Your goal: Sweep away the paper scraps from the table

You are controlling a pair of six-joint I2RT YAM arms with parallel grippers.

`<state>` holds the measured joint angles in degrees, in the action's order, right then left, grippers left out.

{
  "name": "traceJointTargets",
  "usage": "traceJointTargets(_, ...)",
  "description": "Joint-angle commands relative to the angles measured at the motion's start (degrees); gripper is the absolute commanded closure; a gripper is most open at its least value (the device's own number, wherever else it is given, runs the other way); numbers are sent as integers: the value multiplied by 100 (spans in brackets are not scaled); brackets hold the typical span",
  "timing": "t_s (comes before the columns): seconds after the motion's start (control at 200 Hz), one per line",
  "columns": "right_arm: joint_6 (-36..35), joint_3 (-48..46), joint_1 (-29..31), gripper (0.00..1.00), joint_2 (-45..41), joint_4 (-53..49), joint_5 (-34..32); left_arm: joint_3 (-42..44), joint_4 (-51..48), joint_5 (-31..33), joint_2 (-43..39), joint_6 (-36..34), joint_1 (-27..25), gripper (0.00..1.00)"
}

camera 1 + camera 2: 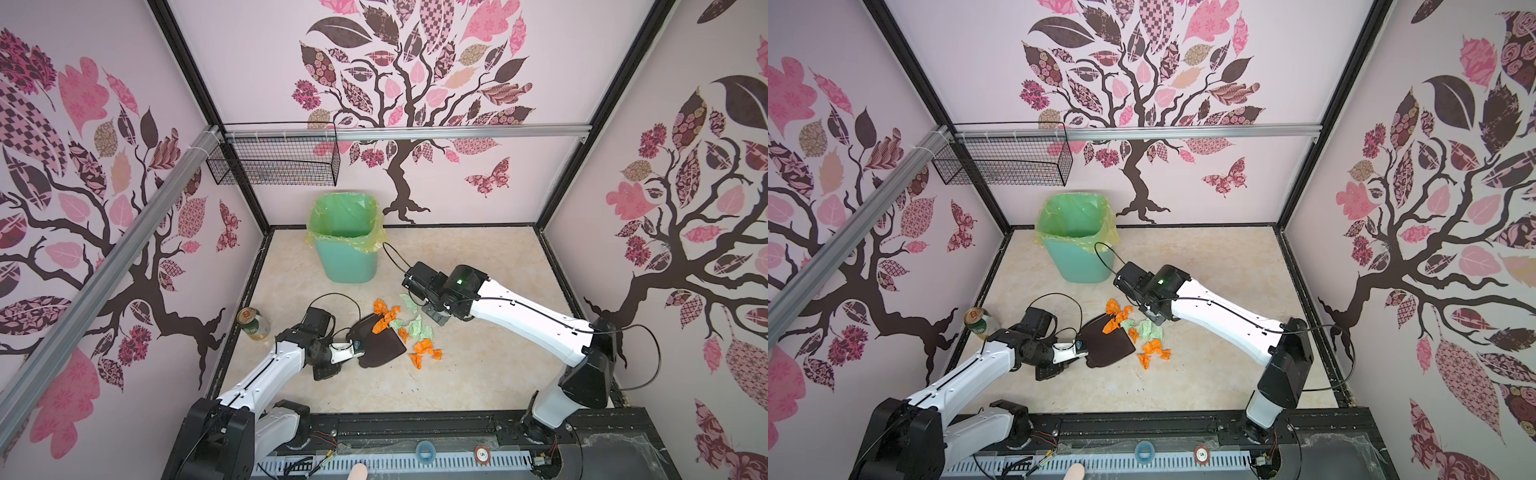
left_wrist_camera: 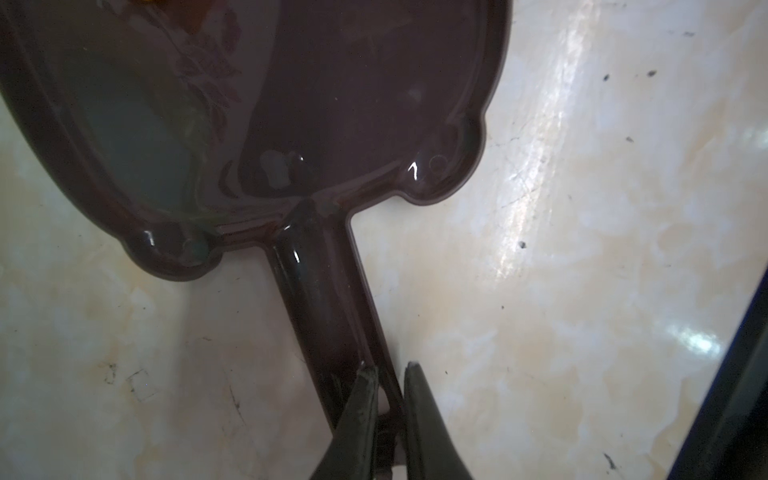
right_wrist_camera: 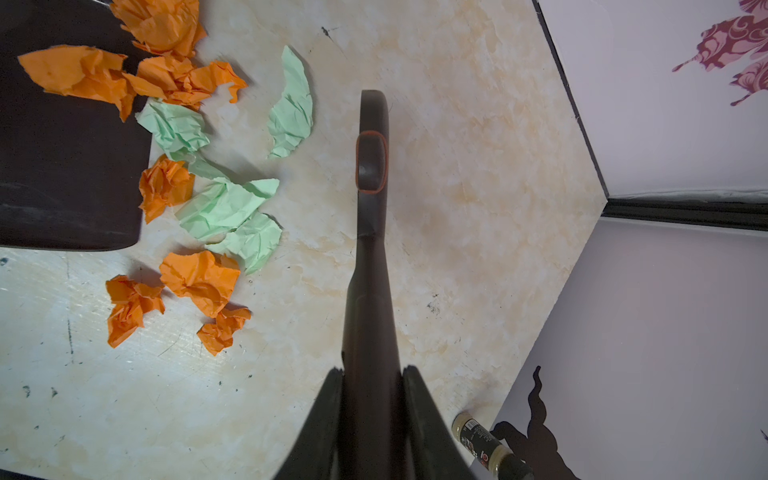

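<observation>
Several crumpled orange and mint-green paper scraps (image 1: pixel 417 330) (image 1: pixel 1144 332) (image 3: pixel 216 203) lie on the cream marbled table (image 1: pixel 478 374), bunched at the mouth of a dark brown dustpan (image 1: pixel 380 345) (image 1: pixel 1108 347) (image 2: pixel 332 104) (image 3: pixel 62 166). A few orange ones rest on the pan's front lip. My left gripper (image 1: pixel 360 348) (image 1: pixel 1084 347) (image 2: pixel 390 368) is shut on the dustpan's handle, near its end. My right gripper (image 1: pixel 435 315) (image 1: pixel 1156 318) (image 3: pixel 372 372) is shut on a dark brush (image 3: pixel 372 249), which I hold above the table just to the right of the scraps, apart from them.
A mint-green bin (image 1: pixel 347 249) (image 1: pixel 1077 245) with a yellow-green liner stands behind the scraps. A jar stands by the left wall. A small spice bottle (image 3: pixel 486 444) lies near the right wall. A wire basket (image 1: pixel 274 162) hangs at the back left.
</observation>
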<state>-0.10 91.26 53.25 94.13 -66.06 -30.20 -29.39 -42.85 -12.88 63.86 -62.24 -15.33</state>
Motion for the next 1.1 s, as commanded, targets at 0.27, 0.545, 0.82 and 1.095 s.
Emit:
traceJointTargets(0.27,-2,-47,-44,100,-281,41,-56,517,661,544,143,220,-373,81)
traceJointTargets(0.545,44,-82,-41,100,-314,-7,-39,622,976,901,399,310,-448,92)
traceJointTargets(0.82,2,-170,-49,100,-342,62,40,863,1128,913,210,292,-462,100)
traceJointTargets(1.095,107,15,-335,100,-316,47,241,220,281,555,-318,344,-345,100)
